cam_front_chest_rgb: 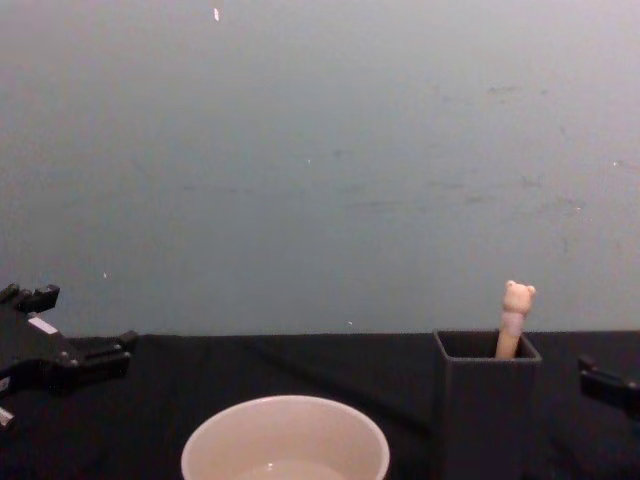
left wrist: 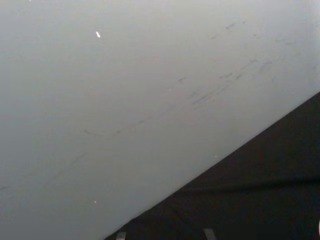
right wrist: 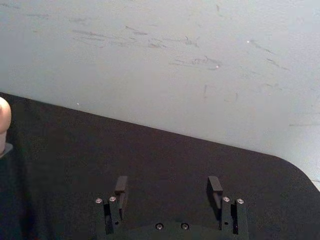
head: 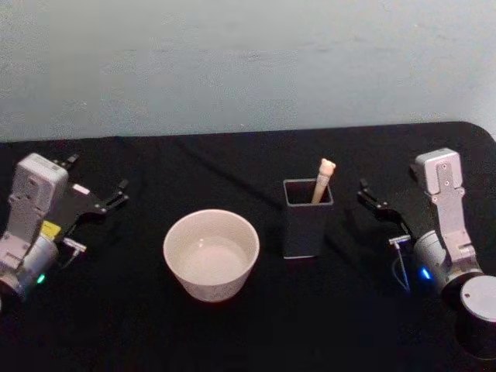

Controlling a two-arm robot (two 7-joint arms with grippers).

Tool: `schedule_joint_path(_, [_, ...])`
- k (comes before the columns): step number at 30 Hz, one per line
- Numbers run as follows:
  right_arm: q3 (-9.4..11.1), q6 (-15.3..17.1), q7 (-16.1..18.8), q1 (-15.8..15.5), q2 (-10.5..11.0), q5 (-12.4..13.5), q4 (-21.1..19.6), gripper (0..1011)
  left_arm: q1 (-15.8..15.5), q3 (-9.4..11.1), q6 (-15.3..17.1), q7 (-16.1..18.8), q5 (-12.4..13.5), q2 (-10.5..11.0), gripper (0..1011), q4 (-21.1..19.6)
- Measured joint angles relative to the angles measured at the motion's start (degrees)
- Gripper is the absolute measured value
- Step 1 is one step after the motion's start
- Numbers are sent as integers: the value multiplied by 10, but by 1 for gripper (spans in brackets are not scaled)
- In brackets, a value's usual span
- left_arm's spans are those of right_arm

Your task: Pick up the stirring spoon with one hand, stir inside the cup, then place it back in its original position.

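The stirring spoon (head: 323,180) stands in the dark grey square holder (head: 308,217), its cream handle and tiny bear head (cam_front_chest_rgb: 518,298) sticking out above the rim while its bowl is hidden inside. The cream-white cup (head: 211,254) sits just left of the holder on the black table. My right gripper (head: 387,194) rests to the right of the holder, open and holding nothing; the right wrist view shows its fingers (right wrist: 121,186) spread wide and the bear head (right wrist: 4,117) at the edge. At the table's far left my left gripper (head: 97,177) is open too, well away from the cup.
A black cloth covers the table (head: 248,325), which ends at a scuffed pale wall (cam_front_chest_rgb: 320,150). Bare cloth lies between each gripper and the two vessels. The table's back right corner (right wrist: 285,165) is rounded.
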Motion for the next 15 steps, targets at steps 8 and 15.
schedule_joint_path(8, [0,0,0,0,0,0,0,1002,0,0,0,0,0,0,1001,0])
schedule_joint_path(15, [0,0,0,0,0,0,0,1002,0,0,0,0,0,0,1001,0])
